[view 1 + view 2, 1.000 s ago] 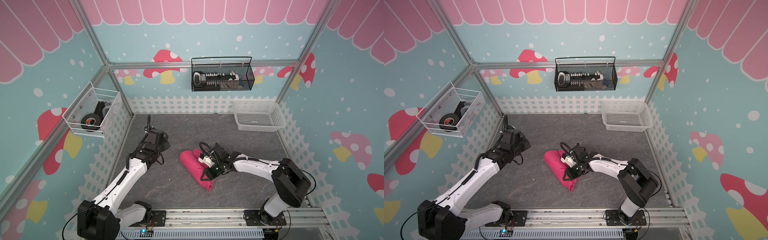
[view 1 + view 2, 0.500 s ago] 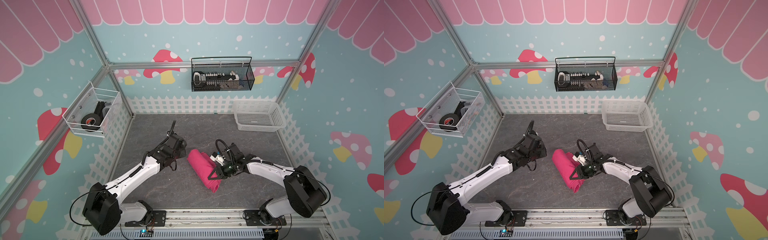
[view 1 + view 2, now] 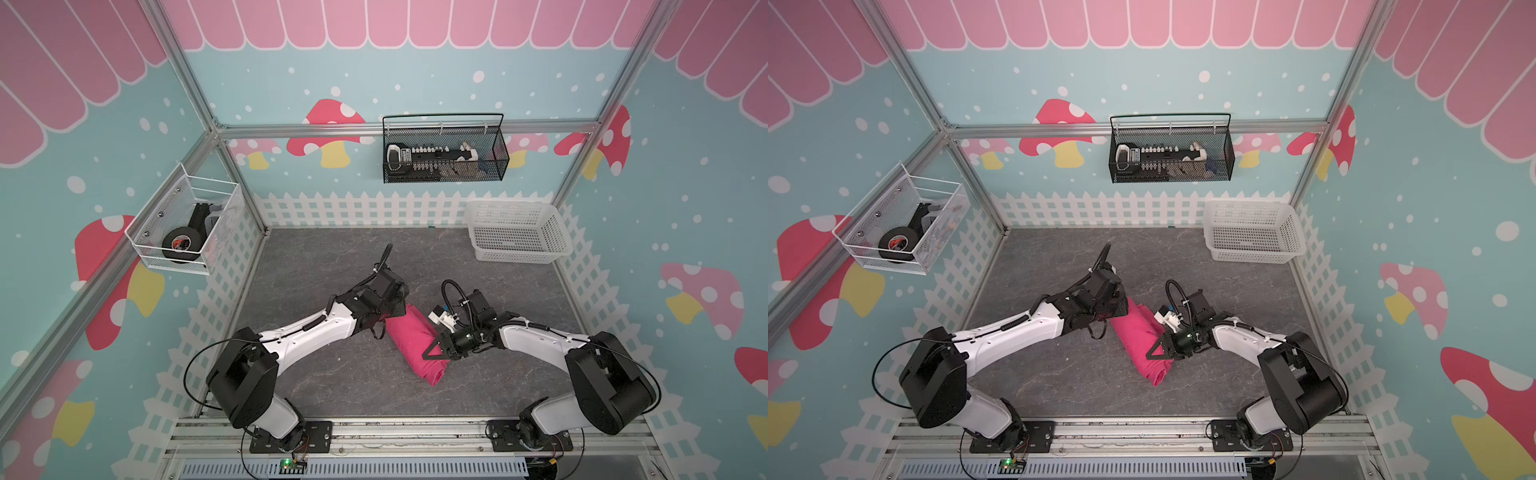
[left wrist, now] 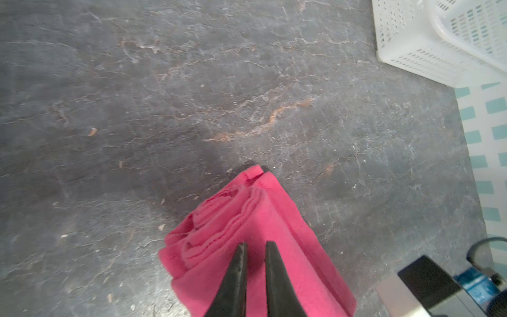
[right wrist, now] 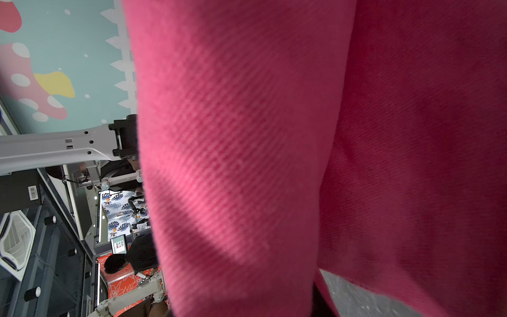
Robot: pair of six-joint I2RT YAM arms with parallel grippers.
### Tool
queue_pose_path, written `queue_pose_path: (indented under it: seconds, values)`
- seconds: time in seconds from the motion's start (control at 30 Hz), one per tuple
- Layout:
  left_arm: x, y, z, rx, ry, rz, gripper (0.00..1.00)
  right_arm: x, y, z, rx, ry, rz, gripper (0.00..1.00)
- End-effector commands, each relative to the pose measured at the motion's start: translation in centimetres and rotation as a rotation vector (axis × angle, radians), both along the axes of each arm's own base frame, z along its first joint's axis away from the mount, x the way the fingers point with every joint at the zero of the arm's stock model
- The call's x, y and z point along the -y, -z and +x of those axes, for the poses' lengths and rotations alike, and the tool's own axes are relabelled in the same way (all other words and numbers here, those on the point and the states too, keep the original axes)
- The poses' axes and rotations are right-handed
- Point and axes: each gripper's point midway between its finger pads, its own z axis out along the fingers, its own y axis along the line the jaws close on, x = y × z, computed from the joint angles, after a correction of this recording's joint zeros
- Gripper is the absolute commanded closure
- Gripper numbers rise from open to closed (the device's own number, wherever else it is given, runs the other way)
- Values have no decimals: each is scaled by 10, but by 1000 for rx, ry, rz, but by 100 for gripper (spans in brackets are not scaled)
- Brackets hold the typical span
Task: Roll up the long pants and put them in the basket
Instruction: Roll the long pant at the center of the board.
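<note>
Long pants (image 3: 415,345): rolled, on desk (image 3: 324,257).
Left end effector (image 4: 255,247): nearly together, over roll's end.
Right end effector (image 3: 432,356): clamped on roll.
Risk: release lets layers spring loose, unrolling.

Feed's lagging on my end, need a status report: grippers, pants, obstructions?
Left gripper nearly shut over the roll's far end. Right gripper pinching the long pants mid-roll. Pants rolled, lying on the table. White basket stands apart.

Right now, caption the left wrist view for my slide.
Left gripper, jaws narrowly parted, over the rolled long pants on the grey table, white basket beyond.
</note>
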Motion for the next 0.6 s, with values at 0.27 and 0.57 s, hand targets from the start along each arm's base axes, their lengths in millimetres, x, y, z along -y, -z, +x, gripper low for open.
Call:
queue_pose_path:
  seconds: [0.27,0.57]
  values:
    - [29,8,-4,-19,27,-35,85,18,25,-2,-72,47,-66,100]
    - [39,12,-10,-31,40,-54,85,28,38,11,-79,97,-115,100]
